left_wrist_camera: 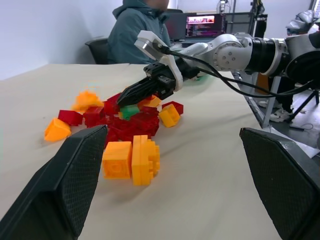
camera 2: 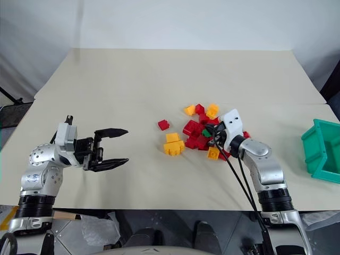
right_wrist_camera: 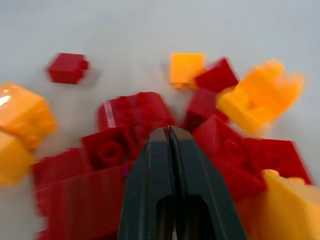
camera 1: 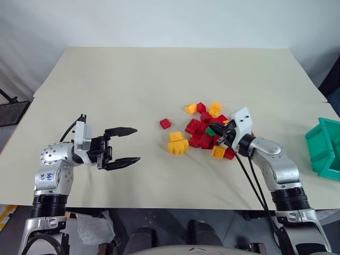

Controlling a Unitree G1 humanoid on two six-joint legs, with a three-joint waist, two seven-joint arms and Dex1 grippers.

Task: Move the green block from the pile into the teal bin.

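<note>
Reaching into the pile (camera 1: 204,129), the right gripper (camera 1: 218,133) was clenched on nothing, its tips beside the green block (camera 1: 211,131) (among red bricks). The left gripper (camera 1: 127,145) was released; the teal bin (camera 1: 325,149) stood well apart.

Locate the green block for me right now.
In the left eye view the green block sits in the pile right of the table's centre, wedged among red bricks just beside the shut right gripper. It isn't gripped.

Right hand (camera 2: 213,139) at the pile (camera 2: 202,132) — green block (camera 2: 206,133) beside it.
</note>
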